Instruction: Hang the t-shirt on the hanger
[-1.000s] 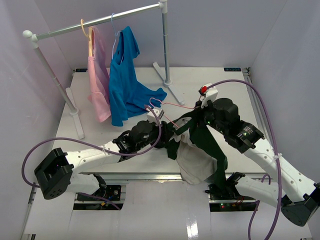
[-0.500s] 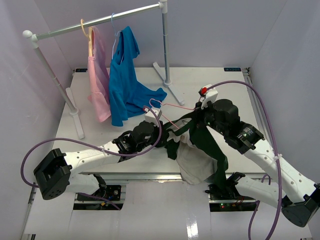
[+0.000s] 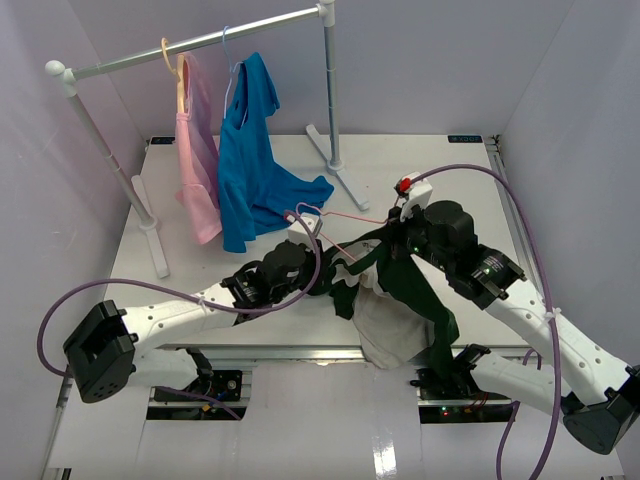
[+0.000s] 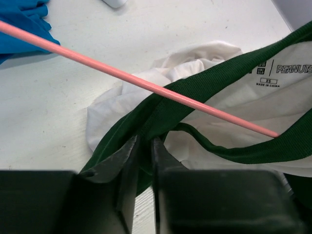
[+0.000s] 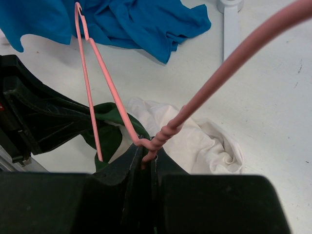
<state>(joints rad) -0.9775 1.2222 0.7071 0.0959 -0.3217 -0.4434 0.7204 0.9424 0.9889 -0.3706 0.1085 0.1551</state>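
- Neck label (image 4: 280,73) inside the collar, left wrist view: "PEANUTS", a small size tab "XS", then "MADE IN CHINA". A small logo square left of it is too small to read.
- t-shirt (image 3: 395,300): bunched at the near centre of the table (image 3: 420,165), between the two grippers. White body is crumpled and spills over the near edge; the dark green part is pulled up.
- Left arm lies low, reaching from the lower left toward the centre. Left gripper (image 4: 144,146) is pinched tight on the green collar band.
- Right arm is bent with its elbow raised and its wrist turned in toward the centre. Right gripper (image 5: 146,158) is clamped on the twisted neck of the hanger (image 5: 109,85).
- Hanger is lifted off the table and slants toward the blue shirt (image 3: 250,160). In the left wrist view one wire crosses over the far collar band and ends at the near band.
- Surface: white table, a few scuffs.
- Room: pale lilac walls (image 3: 430,70). Grey garment rack (image 3: 200,42) at the back carries a pink garment (image 3: 198,150) and the blue shirt, whose hem rests on the table.
- Purple cables (image 3: 520,200) loop off both arms.
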